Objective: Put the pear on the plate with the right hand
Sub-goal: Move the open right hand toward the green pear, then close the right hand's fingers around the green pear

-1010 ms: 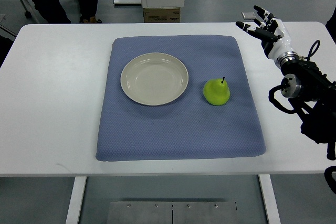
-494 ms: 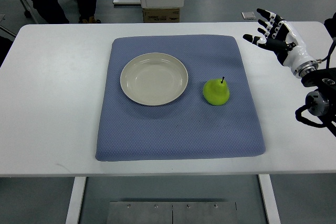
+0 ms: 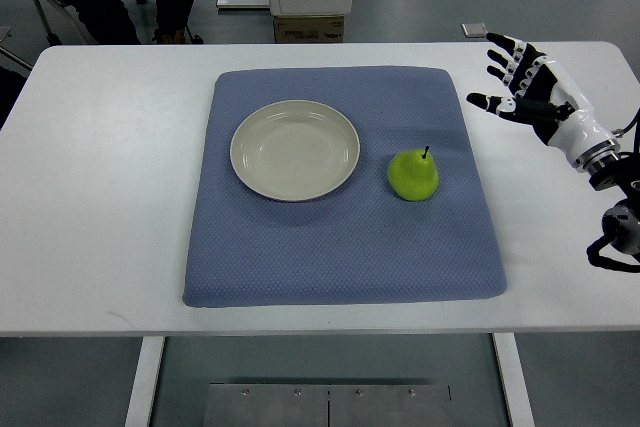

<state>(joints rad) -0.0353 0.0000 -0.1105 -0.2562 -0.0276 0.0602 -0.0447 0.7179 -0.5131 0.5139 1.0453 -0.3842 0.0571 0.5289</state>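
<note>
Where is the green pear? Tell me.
The green pear sits upright on the blue cloth mat, just right of the round cream plate, untouched.

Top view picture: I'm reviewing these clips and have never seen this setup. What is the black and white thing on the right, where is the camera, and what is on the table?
There is one camera, looking steeply down from the robot's own side of the table. The black and white thing is the robot's right hand, a mechanical hand with fingers on an arm that comes in from the right edge. Its fingers are spread and it holds nothing; it hangs over the bare white table, just off the right edge of the mat. The left arm is not in view.

On the table lies a blue-grey padded mat. On the mat sit a round cream-coloured plate, empty, and to its right a green pear with a dark stem, apart from the plate. The pear is not yet picked up.
</note>
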